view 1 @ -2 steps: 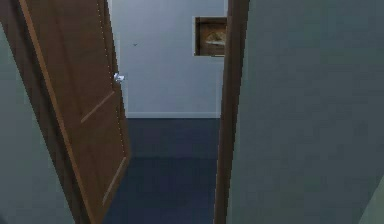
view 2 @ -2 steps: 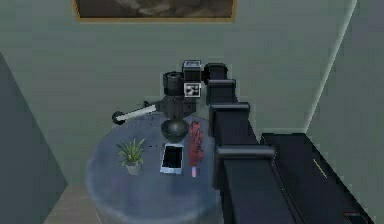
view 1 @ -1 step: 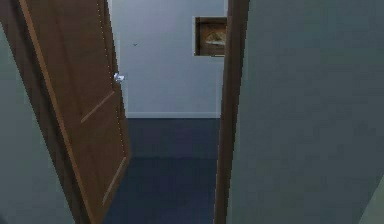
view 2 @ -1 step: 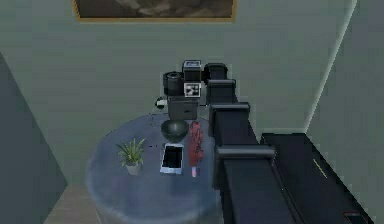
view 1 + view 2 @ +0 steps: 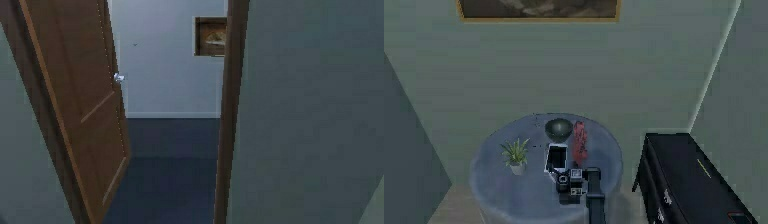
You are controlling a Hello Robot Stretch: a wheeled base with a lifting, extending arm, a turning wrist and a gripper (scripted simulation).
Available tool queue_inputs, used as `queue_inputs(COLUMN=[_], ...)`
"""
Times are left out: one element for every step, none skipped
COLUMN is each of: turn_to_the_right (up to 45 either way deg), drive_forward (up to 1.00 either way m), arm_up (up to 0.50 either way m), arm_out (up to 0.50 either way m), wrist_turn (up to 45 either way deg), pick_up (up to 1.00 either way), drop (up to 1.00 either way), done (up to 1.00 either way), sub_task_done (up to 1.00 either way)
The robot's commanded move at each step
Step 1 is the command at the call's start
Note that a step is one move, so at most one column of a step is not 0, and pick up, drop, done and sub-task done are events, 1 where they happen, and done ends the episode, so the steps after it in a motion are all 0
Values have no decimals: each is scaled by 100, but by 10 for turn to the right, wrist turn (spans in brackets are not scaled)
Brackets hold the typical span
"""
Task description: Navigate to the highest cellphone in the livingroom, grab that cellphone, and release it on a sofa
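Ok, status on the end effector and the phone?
End effector at round table, cannot tell if holding. Phone-like dark slab lies there, close to it. Red object crowds alongside.

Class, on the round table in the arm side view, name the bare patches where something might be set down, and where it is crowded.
Bare: the round table along its left edge, outside the potted plant, and along its right edge, beyond the red object. Crowded: the middle, where the dark bowl, the red object, a flat pale thing and the gripper cluster.

Top of framed picture (image 5: 539,9) and foot of dark cabinet (image 5: 684,178) (lower right) beyond the edges.
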Motion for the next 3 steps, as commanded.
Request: queue_inputs(turn_to_the_right=[0, 0, 0], drive_forward=[0, 0, 0], arm_up=[0, 10, 20], arm_out=[0, 0, 0], wrist_turn=[0, 0, 0], pick_up=[100, 0, 0], drop=[0, 0, 0], done=[0, 0, 0], sub_task_done=[0, 0, 0])
